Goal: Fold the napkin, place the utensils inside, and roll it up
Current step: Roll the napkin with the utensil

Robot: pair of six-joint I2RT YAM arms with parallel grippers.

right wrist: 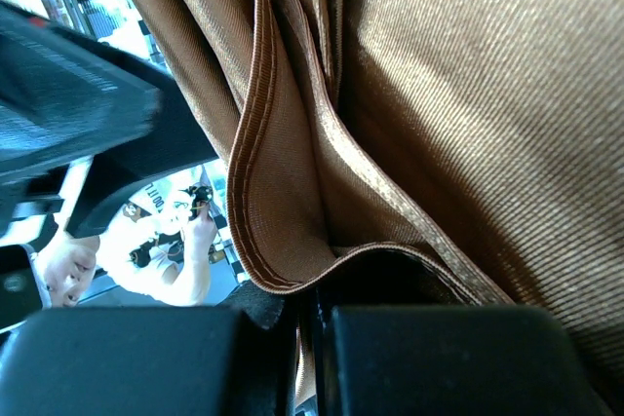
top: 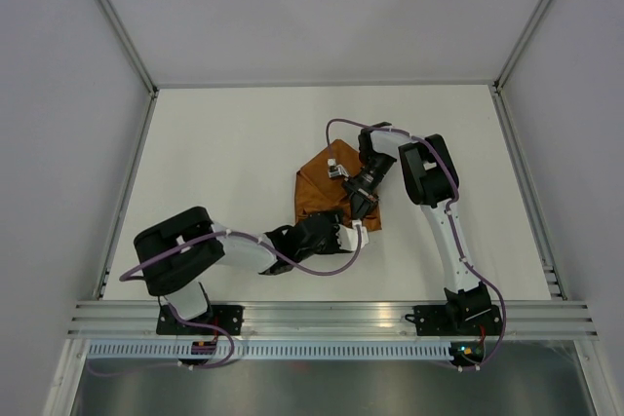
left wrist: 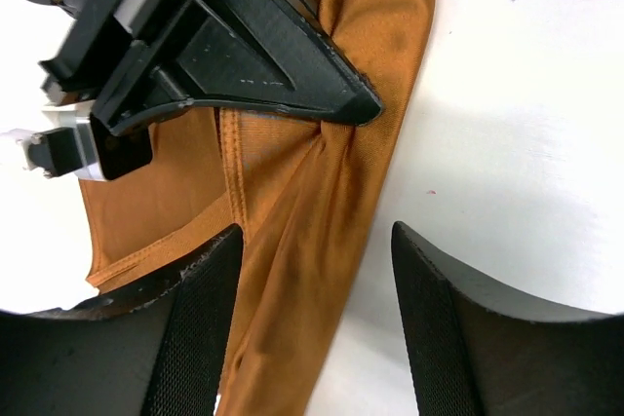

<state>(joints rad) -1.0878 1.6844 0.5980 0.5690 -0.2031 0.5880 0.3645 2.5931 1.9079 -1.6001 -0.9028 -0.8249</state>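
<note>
Left gripper [top: 341, 233], seen from above, reaches in from the near left and sits at the near edge of the napkin [top: 322, 187]. The napkin lies folded and rumpled around the middle of the table [top: 224, 143], with one corner pointing toward the far edge. The right gripper [top: 359, 204] comes down from the far right onto the napkin's right side, close to the left one.

From the left wrist, the left gripper [left wrist: 314, 236] stands open. Its two dark jaws are spread wide, and a long band of the napkin [left wrist: 322, 241] runs up between them; the cloth does not look squeezed. The white table [left wrist: 507, 143] shows bare on the right of that band. Above, the right gripper [left wrist: 356, 104] slants in from the upper left. Its pointed black tip is pressed together on the cloth, and creases fan out from the spot where it pinches. A stitched hem runs down the flatter part of the napkin beside it.

From the right wrist, the right gripper [right wrist: 310, 333] is closed on the napkin [right wrist: 458, 94]. Its black jaws meet at the bottom with a thin strip of fabric caught in the seam between them. Folded layers and a stitched hem rise from there and fill the middle and right of the view. A dark blurred shape crosses the upper left, too soft to make out.
</note>
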